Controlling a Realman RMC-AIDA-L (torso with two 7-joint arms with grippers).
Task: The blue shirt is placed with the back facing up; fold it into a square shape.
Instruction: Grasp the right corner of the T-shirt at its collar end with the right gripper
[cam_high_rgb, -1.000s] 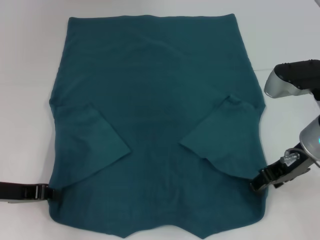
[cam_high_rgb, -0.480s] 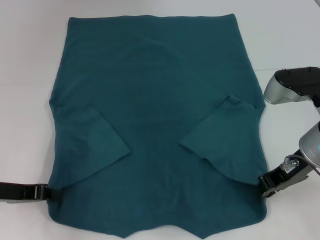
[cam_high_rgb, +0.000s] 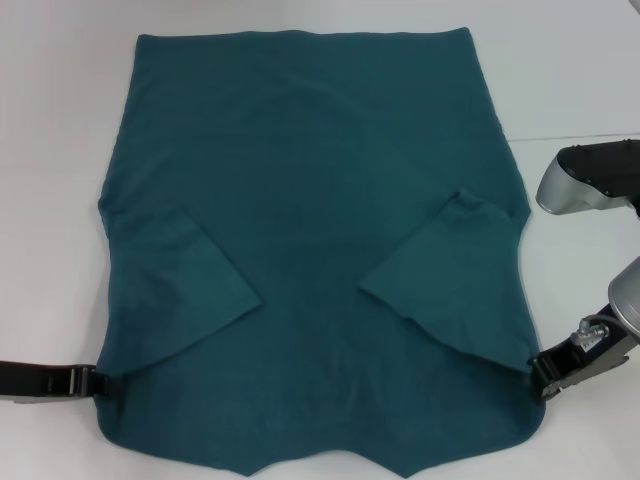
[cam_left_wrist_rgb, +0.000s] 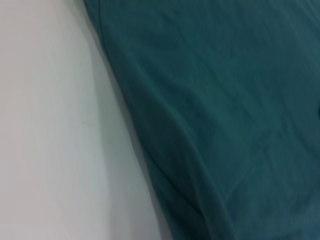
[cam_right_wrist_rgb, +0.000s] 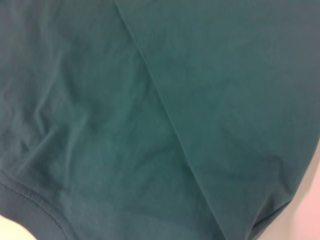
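large dark teal-blue soft cotton t-shirt (cam_high_rgb: 310, 250) lies flat and spread on the white table (cam_high_rgb: 50, 150), plain back up, no lettering showing. straight hem at the far edge of the head view, neck end at the near edge. both short sleeves are folded inward onto the body: left sleeve flap (cam_high_rgb: 175, 290) and right sleeve flap (cam_high_rgb: 450, 280), each lying as an angled panel, well apart from each other with bare back cloth between them.

left gripper (cam_high_rgb: 95, 383), black, low at the shirt's left edge near the bottom of the left sleeve flap, tip touching or just under the cloth edge; cannot tell how far its fingers are parted, most likely pinching the cloth edge. right gripper (cam_high_rgb: 545, 378), black with grey arm behind, at the shirt's right edge just below the right sleeve flap, tip at the cloth edge; fingers nearly shut, can't tell if it holds cloth.

left wrist view: shirt edge (cam_left_wrist_rgb: 215, 115) running diagonally over the white table (cam_left_wrist_rgb: 50, 125), soft wrinkles. right wrist view: nearly all teal cloth (cam_right_wrist_rgb: 100, 125), a fold edge crossing diagonally (cam_right_wrist_rgb: 165, 115), stitched hem at one corner, bit of table (cam_right_wrist_rgb: 310, 210).
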